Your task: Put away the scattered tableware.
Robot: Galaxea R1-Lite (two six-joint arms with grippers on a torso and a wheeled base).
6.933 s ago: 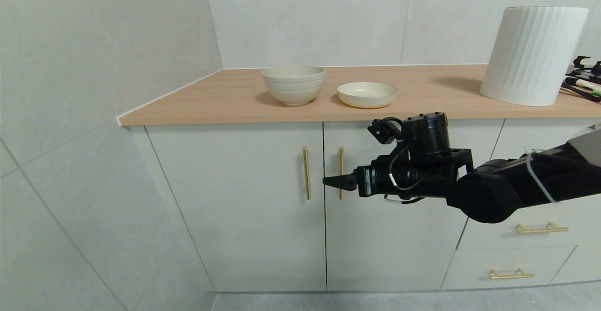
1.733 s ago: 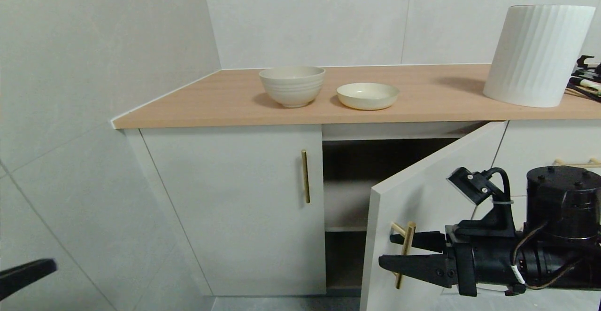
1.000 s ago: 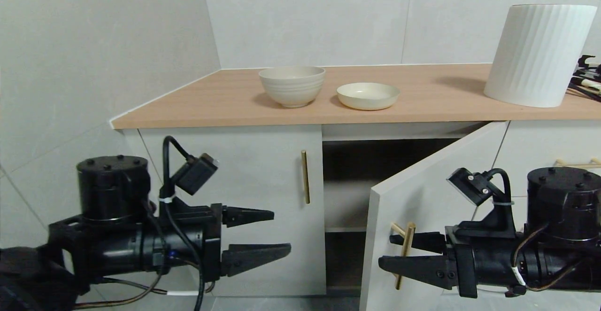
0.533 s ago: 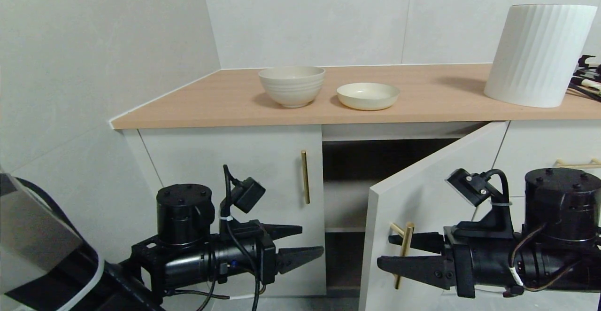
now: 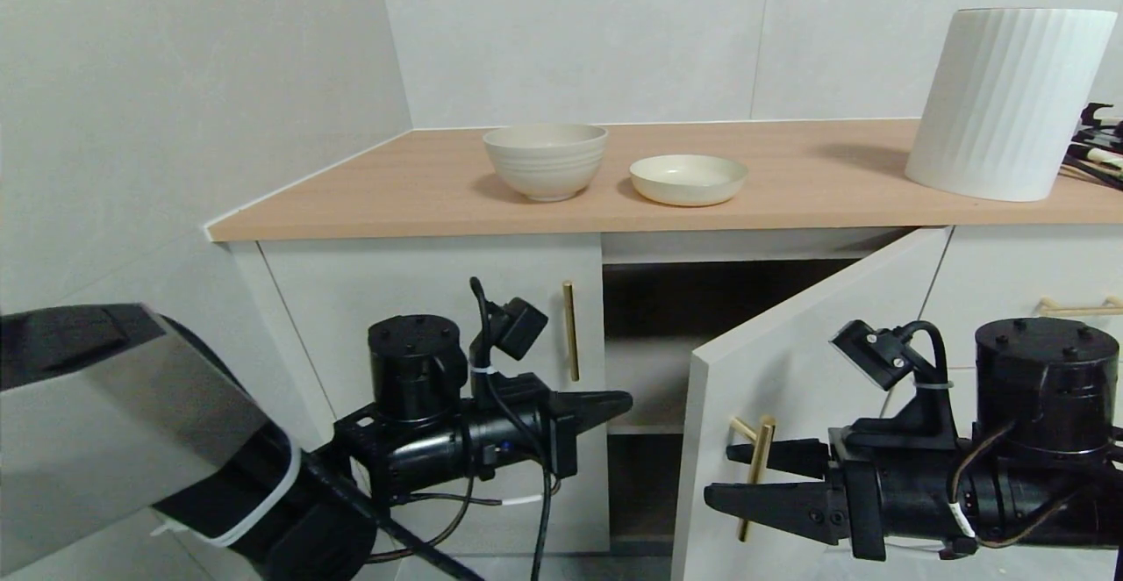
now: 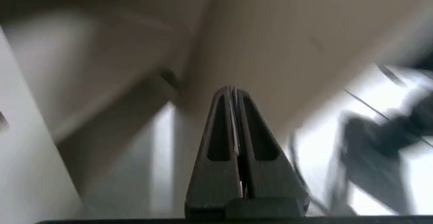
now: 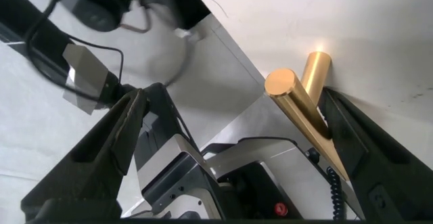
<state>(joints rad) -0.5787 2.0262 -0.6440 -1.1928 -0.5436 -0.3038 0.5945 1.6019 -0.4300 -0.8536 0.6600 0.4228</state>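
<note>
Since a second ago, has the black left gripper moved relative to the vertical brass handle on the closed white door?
Yes. The black left gripper swung rightward, from left of the brass handle to just past it.

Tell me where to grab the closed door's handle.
Take the handle at mid-length, coming straight from the front, fingers to either side. It is a thin upright bar, likely standing off the door, which suits a sideways pinch. The left gripper is shut; open it first.
</note>
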